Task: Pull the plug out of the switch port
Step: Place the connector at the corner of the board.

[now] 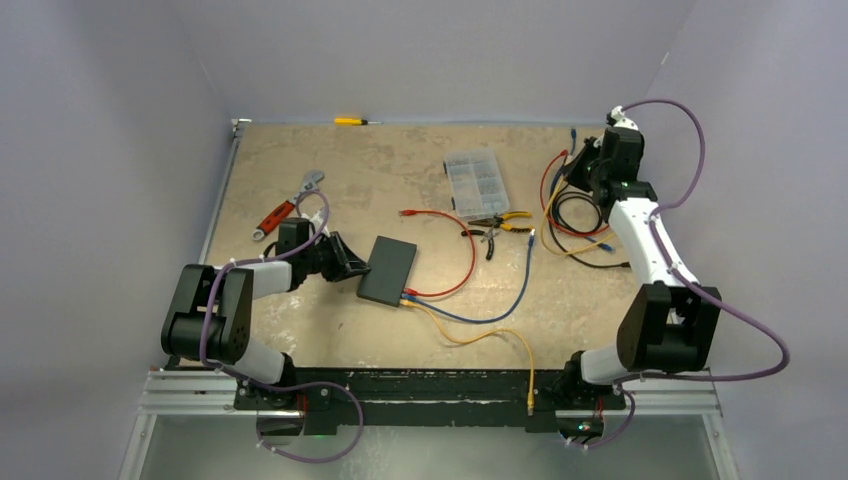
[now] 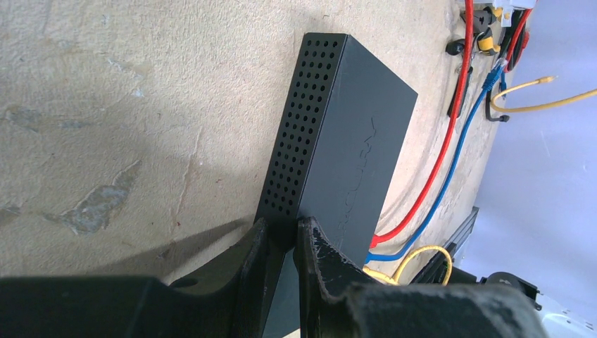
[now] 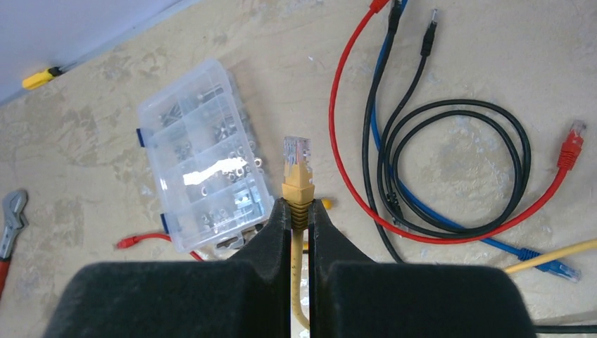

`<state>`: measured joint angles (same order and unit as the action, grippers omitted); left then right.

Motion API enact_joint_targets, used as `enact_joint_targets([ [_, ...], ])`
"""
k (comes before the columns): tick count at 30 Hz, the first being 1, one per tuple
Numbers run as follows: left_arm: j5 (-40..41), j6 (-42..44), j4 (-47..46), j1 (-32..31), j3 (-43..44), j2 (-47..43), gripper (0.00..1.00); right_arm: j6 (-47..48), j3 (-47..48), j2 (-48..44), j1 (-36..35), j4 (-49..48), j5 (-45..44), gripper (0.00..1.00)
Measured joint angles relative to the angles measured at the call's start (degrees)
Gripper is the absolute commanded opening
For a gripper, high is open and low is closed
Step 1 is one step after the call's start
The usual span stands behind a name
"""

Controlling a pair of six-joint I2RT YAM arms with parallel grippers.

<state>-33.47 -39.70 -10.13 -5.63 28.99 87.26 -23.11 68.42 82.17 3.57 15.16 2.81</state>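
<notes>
Though embossed, lettering (image 2: 360,151) on the switch (image 2: 331,98) is illegible.

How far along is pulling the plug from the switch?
Done: a yellow plug is free, pinched in the right jaws well away from the switch. In hand: the left jaws clamp the switch's edge. Left: setting it down; a red cable, blue cable and yellow cable sit in the ports.

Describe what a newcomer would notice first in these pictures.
The black switch lies in the middle of the table, its left side pinched by the left gripper, with red, blue and yellow cables in its right side. At the far right, the right gripper holds a yellow plug aloft.
</notes>
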Motion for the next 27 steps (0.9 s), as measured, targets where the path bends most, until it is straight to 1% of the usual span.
enact_joint_targets([
  [8,-0.20,0.02,-0.35,0.02,0.02,0.50,0.13,-1.33,2.03,5.01,1.66,-1.46,1.75,0.00],
  [18,-1.31,-0.02,-2.29,0.00,0.07,1.92,0.13,-2.82,6.62,12.98,1.97,-3.74,5.46,0.00],
  [27,-2.29,-0.07,-3.08,0.04,0.44,2.86,0.13,-3.93,11.52,18.69,3.67,-4.46,7.26,0.00],
])
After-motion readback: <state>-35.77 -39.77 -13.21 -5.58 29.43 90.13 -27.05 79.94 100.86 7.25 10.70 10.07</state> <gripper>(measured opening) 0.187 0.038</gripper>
